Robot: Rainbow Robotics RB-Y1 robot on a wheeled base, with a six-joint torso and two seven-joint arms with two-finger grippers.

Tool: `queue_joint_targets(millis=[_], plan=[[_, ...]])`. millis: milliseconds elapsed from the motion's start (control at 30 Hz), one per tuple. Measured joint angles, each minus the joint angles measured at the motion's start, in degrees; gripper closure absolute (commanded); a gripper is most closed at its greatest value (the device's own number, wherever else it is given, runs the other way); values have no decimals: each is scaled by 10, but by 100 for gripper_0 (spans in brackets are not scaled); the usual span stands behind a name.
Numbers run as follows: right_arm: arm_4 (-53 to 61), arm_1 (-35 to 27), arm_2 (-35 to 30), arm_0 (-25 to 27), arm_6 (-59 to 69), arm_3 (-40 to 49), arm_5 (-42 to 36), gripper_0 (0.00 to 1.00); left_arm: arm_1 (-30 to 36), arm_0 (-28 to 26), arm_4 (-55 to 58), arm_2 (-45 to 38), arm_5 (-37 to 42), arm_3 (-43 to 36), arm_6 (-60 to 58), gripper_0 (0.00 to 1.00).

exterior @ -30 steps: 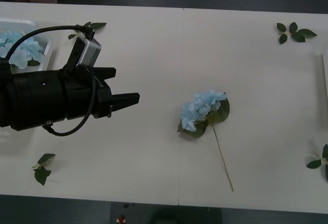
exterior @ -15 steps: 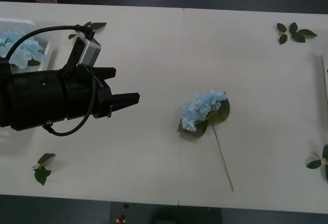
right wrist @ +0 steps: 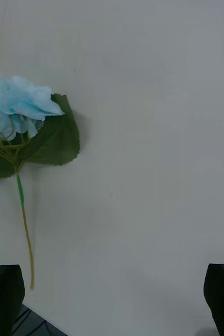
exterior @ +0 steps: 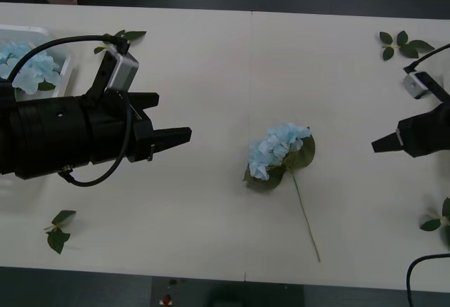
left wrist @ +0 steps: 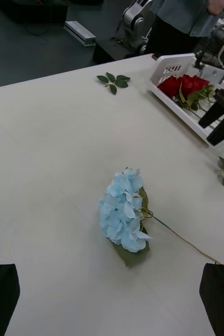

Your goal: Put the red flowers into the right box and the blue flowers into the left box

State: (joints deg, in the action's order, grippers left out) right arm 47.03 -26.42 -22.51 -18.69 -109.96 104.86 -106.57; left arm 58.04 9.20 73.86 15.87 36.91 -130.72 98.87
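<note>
1. One blue flower (exterior: 278, 149) lies flat on the white table (exterior: 204, 75) near its middle, head toward the far side, stem trailing toward the near edge.
2. Left hand (exterior: 173, 138) hovers over the table's left half, pointing at the blue flower, well apart from it; its black fingers (left wrist: 1, 294) stand spread, holding nothing.
3. Right hand (exterior: 383, 144) is at the table's right edge, pointing at the same flower, fingers (right wrist: 4, 294) wide apart and empty.
4. Left box (exterior: 60, 68) sits at the far-left corner with more blue flowers (exterior: 28, 64) inside.
5. Right box (left wrist: 182, 89) holds red flowers (left wrist: 185, 85).
6. Loose leaf sprigs (exterior: 402, 43) lie scattered near the table's corners.
</note>
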Motion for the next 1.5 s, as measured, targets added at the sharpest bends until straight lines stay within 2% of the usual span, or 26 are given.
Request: queue_joint_targets(millis=[167,367,733,1167,1500], plan=[[-7,33,52,32,0,28,17,0,0,0,0,0,0,0,0,0],[-65,67,118,37,0,30,50,0,0,0,0,0,0,0,0,0],[-139,72,232,65,1,30,130,0,0,0,0,0,0,0,0,0],[-181,72,329,81,70,30,175,0,0,0,0,0,0,0,0,0],[-181,72,349,81,82,4,206,0,0,0,0,0,0,0,0,0]])
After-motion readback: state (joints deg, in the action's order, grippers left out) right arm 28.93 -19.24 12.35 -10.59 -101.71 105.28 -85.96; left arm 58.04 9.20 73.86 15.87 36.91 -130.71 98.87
